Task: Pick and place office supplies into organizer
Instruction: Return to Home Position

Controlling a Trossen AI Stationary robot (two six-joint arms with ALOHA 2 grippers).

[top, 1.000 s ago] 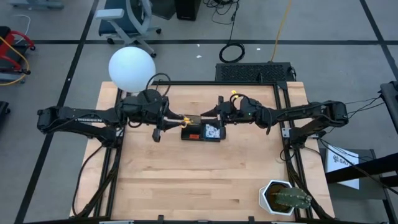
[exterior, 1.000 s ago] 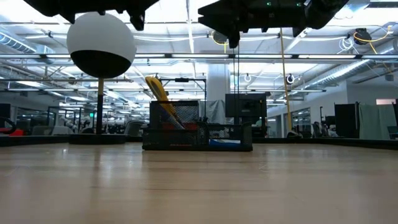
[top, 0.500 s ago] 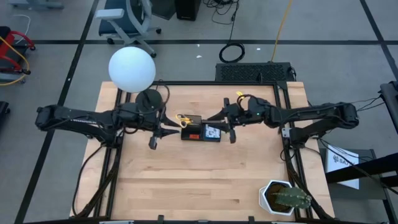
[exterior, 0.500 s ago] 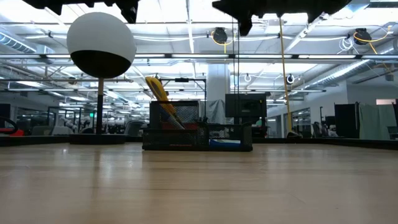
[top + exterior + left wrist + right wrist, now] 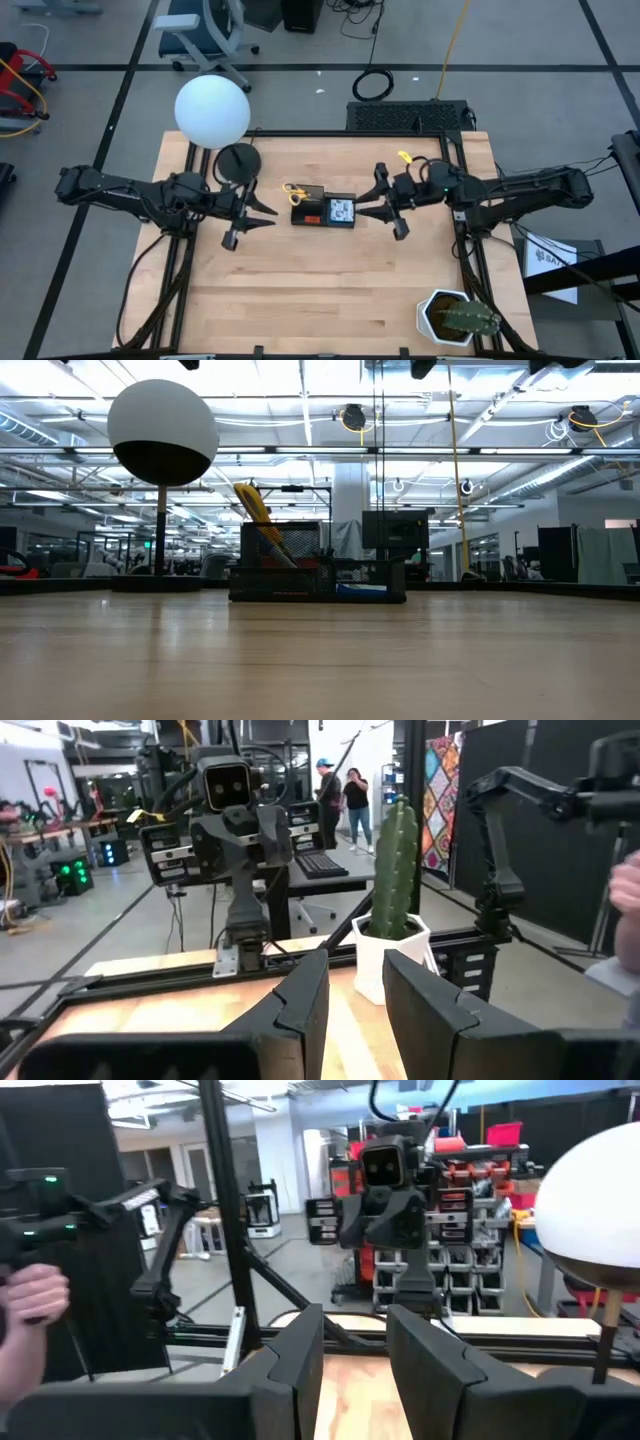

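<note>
Step in hand, as I judge it: return home. My left gripper is open and empty. The organizer, holding the scissors, sits just right of it. My right gripper is open and empty. Next: retract both arms outward.

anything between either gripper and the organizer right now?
Nothing visible. The left gripper and right gripper hover on either side of the organizer, with only bare table between. The lamp base sits off the left gripper's line.
</note>
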